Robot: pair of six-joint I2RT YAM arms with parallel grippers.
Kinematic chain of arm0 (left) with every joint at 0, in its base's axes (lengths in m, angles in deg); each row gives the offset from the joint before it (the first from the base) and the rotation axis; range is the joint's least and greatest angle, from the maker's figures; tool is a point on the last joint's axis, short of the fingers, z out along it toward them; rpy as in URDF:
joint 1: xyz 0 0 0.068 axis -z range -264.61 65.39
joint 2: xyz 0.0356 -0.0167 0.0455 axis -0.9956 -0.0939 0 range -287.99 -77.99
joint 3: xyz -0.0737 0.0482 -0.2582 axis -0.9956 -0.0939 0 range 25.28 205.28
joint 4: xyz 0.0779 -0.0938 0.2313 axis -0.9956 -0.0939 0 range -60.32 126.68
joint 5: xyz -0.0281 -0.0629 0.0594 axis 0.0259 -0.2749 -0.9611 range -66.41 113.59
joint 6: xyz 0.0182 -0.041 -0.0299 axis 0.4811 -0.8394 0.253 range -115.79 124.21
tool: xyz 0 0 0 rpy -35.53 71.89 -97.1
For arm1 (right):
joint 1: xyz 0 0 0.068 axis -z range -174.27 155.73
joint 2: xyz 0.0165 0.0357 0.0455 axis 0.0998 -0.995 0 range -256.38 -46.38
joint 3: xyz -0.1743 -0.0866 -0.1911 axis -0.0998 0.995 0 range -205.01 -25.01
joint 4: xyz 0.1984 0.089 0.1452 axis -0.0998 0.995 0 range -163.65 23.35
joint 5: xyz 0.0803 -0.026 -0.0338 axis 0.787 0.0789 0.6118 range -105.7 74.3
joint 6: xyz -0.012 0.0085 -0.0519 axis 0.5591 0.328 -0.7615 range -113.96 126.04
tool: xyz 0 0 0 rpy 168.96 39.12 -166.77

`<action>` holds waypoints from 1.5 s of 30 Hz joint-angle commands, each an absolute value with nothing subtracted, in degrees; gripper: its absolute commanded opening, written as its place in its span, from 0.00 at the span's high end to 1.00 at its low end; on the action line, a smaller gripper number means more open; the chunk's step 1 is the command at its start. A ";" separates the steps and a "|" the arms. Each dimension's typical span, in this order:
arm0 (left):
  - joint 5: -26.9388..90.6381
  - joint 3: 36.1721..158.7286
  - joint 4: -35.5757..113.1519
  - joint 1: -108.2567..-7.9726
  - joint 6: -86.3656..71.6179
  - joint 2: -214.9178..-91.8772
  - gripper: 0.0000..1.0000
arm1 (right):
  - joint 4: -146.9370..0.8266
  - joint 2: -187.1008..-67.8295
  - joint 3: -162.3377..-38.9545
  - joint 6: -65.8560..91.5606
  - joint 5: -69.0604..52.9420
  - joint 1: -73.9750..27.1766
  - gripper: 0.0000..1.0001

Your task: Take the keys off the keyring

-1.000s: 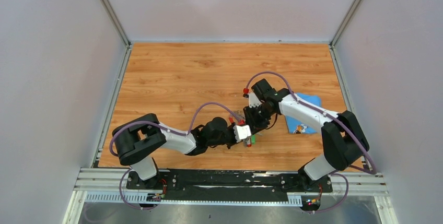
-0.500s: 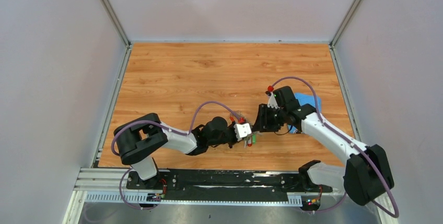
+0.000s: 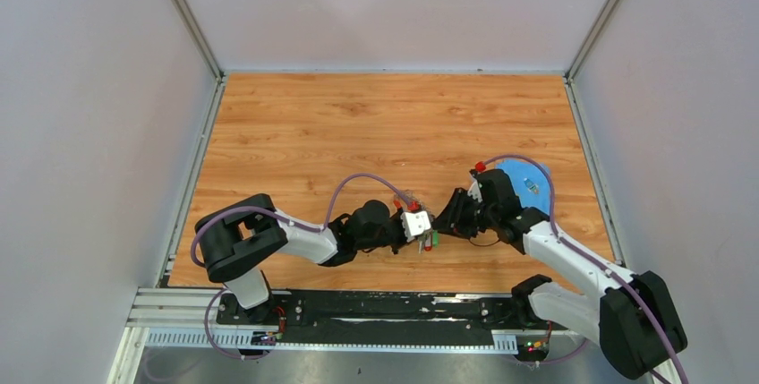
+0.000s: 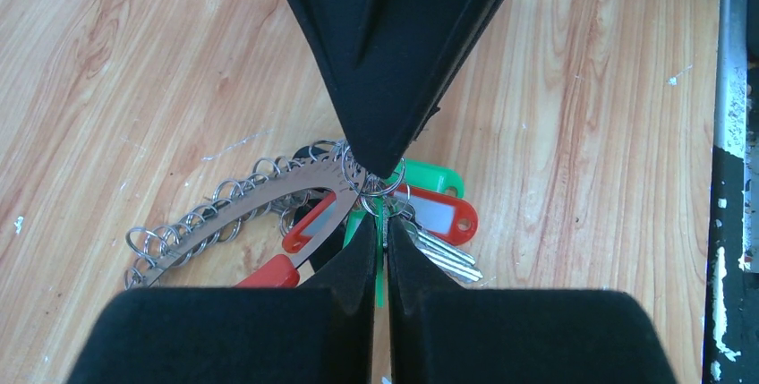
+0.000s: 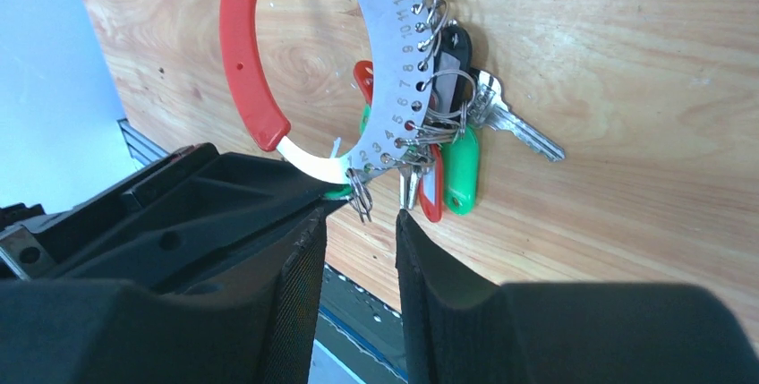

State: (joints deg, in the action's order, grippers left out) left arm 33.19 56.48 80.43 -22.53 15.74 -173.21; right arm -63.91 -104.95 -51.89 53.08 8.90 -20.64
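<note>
Keyring (image 5: 398, 71): low over the desk (image 5: 626, 89), a green key tag on it gripped, apparently to steady it. Keys (image 5: 459, 174): bunched beside that tag, not yet off.
Left gripper (image 4: 379, 263): jaws pressed together, pinching a green key tag.
Right gripper (image 5: 362, 223): jaws partly spread and empty, just beside the small split rings, seemingly lining up on a key.

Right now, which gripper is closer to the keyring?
Left. The left gripper is shut on a green key tag on the keyring. The right gripper is open, its tips just beside the ring's rim, at the keys hanging from it.
</note>
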 commanded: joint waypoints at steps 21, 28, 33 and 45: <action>33.44 57.97 83.27 -22.12 15.10 -173.57 1.00 | -74.18 -104.27 -45.58 60.62 8.50 -19.94 0.83; 33.13 57.84 83.27 -22.10 15.32 -173.48 1.00 | -73.90 -104.32 -45.99 60.00 8.62 -19.93 0.97; 32.17 57.37 83.27 -22.10 15.65 -173.06 1.00 | -70.06 -103.61 -46.55 58.80 8.35 -19.89 0.99; 27.84 56.14 83.03 -22.14 17.88 -171.37 1.00 | -65.03 -103.93 -48.13 54.48 9.75 -19.94 0.99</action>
State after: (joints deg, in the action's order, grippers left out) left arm 31.58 56.83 80.74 -22.09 15.80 -173.19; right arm -70.73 -103.99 -47.19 57.98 9.88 -20.64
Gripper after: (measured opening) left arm 0.012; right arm 0.013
